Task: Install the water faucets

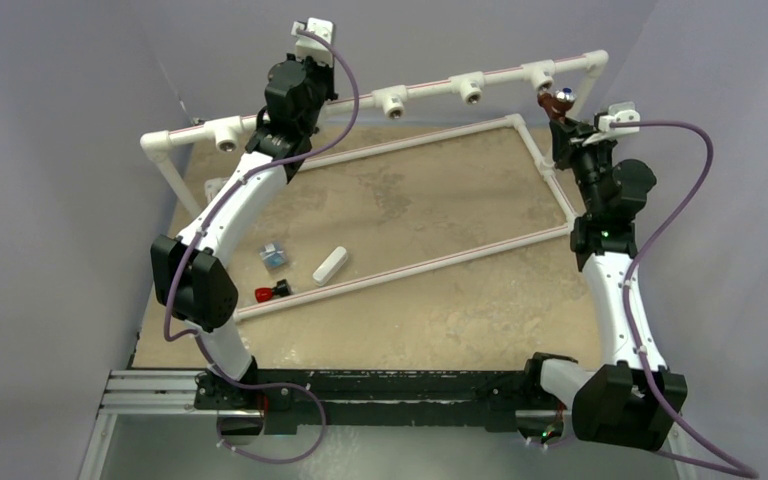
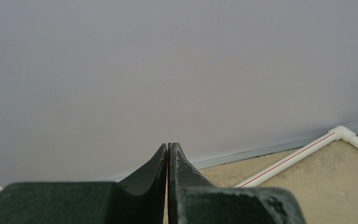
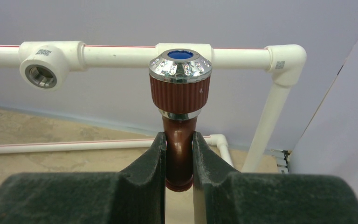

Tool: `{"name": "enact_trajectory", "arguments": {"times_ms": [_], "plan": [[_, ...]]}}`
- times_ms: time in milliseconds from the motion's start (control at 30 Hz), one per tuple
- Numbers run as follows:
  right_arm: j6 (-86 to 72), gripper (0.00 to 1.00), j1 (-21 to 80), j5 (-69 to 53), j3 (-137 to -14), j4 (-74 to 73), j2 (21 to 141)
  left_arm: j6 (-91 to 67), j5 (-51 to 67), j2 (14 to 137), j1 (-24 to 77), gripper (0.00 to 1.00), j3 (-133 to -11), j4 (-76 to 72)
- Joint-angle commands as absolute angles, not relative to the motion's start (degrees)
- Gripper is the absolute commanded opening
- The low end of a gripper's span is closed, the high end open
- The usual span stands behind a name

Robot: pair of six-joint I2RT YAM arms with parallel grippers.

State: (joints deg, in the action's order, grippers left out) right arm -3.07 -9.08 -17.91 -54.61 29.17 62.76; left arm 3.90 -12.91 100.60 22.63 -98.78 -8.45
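Right tool (image 3: 179, 140): grasping reddish-brown metal faucet (image 3: 180, 88).
Faucet axis: in line with tool, free end toward white plastic pipe tee (image 3: 204, 50).
Left tool (image 2: 168, 151): clenched.

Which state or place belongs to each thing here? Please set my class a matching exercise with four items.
1 left gripper
2 right gripper
3 white block
4 tee fitting

A lying on the table
B shut on the brown faucet
C shut, empty
D threaded hole open, on the raised pipe

Pairs: 1-C, 2-B, 3-A, 4-D
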Motion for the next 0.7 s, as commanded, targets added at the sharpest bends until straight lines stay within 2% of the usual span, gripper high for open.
{"name": "enact_trajectory", "arguments": {"times_ms": [0,667], "plan": [[-3.96,0.00,-9.66,-17.52,-55.33,34.89,63.21,4.58,-11.89,101.47,22.41,0.00,-97.57,-3.42],[-3.25,0.00,-9.93,-18.27,-57.89,36.33,64.49,3.80,-10.82,101.89,21.75,0.00,-97.38,-3.17]]}}
